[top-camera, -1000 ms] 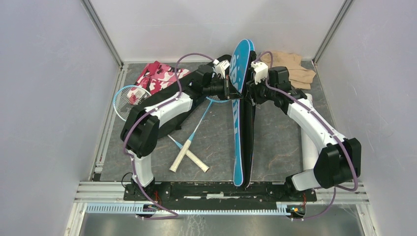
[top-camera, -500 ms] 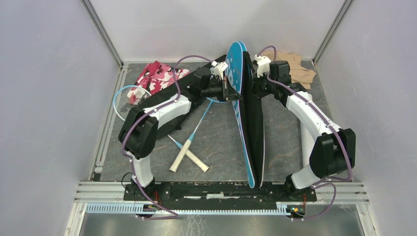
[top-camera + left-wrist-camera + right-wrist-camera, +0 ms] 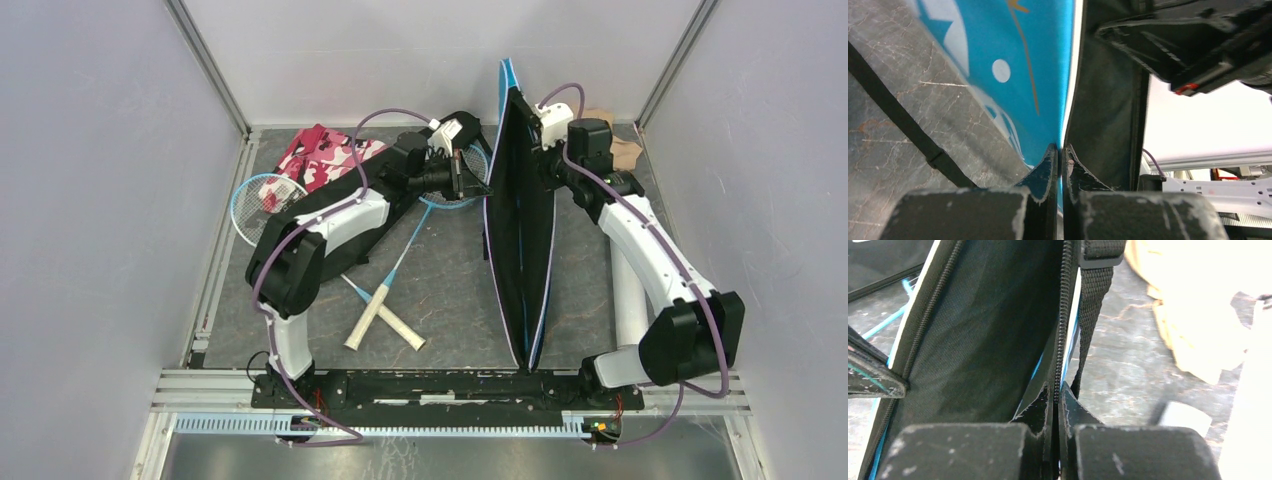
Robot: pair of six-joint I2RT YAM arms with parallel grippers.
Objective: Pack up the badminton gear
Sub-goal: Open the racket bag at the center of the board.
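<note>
- Grey marbled tabletop (image 3: 440,290): two thin rackets with pale handles (image 3: 385,322) cross near the front.
- Blue fabric racket cover (image 3: 520,240) stands on edge, black lining showing, tip at the front rail (image 3: 450,385).
- Left gripper (image 3: 1062,150) pinches its blue rim, right gripper (image 3: 1057,390) its zipper edge, far back.

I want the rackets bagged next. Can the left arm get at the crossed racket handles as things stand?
Probably not yet: the left gripper is shut on the edge of the blue cover. The handles lie uncovered near the arm's base; reach looks free once it lets go.
</note>
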